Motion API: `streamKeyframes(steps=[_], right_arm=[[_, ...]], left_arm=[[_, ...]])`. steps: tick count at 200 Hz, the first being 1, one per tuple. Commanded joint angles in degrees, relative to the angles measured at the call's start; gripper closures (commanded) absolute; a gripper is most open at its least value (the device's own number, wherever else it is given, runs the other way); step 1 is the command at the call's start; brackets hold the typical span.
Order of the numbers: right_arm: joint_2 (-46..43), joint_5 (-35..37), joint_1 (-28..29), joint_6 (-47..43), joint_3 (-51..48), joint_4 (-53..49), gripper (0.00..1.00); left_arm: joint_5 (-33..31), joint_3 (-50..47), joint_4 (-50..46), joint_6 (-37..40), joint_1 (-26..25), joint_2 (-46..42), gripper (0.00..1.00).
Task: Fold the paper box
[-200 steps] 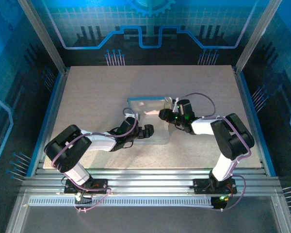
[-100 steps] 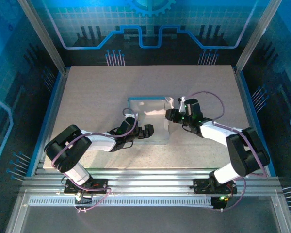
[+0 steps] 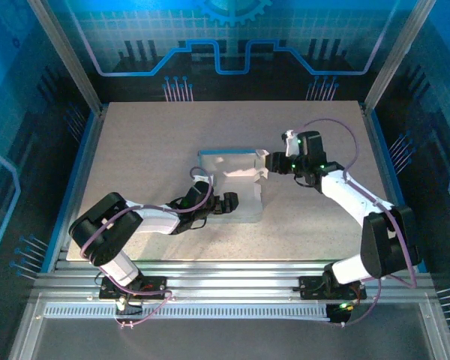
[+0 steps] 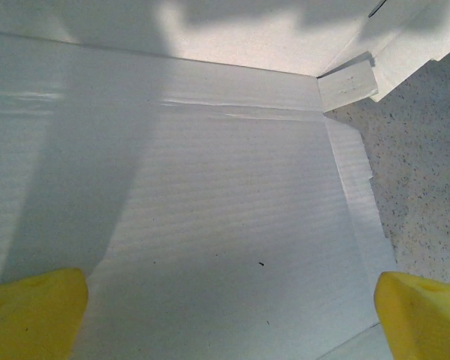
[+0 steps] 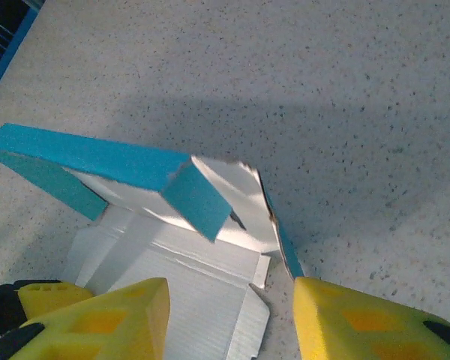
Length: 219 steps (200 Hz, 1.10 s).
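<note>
— speckled beige table [image 3: 135, 150], set in a booth with blue circuit-pattern walls [image 3: 232, 45]. where is the paper box [image 3: 232, 191]?
— near the middle of the table, between the two arms. it lies open, pale inner side up, with its far wall [image 3: 225, 153] raised and showing a blue top edge.
— and the left gripper [image 3: 229, 202]?
— low over the near left part of the box, pointing right across the floor panel. in the left wrist view its yellow fingers [image 4: 31, 309] stand far apart at the bottom corners, with bare white ribbed card between them. released, nothing in it.
— does it touch the card?
— cannot tell from these views.
— the right gripper [image 3: 273, 166]?
— at the far right corner of the box, reaching in from the right. the right wrist view looks down on that corner: the blue outer face of the far wall, a small blue tab [image 5: 199, 201] folded at its end, and the right side flap [image 5: 281, 240] standing on edge.
— is it pinching that flap?
— no. its yellow pads [image 5: 97, 319] are parted with a clear gap, and the flap's lower end sits just above that gap, squeezed by neither pad. loose, partly spread, holding nothing.
</note>
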Motion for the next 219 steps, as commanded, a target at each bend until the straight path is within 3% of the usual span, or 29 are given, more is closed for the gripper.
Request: streamKeyframes(steps=[1,54,118,219], right_arm=[[3.3,-1.47,-0.68,-4.13,4.84,-6.62,0.51],[11.17,-1.51,-0.83,-8.78,15.12,-14.23,0.53],[14.54,-4.2,-0.69,-7.61,17.66,-14.93,0.64],[15.84,-0.71,2.04,-7.25,15.97,-13.44,0.79]], left_arm=[[1.86,-1.88,-3.5,-0.31,-0.8,1.13,0.01],[2.33,-3.39,-3.59,1.24,-0.8,-1.37,0.01],[3.98,-2.85,-5.19,4.27,-0.76,-2.43,0.01],[5.0,-2.62,-4.46,5.89,-0.71,-0.91,0.01]])
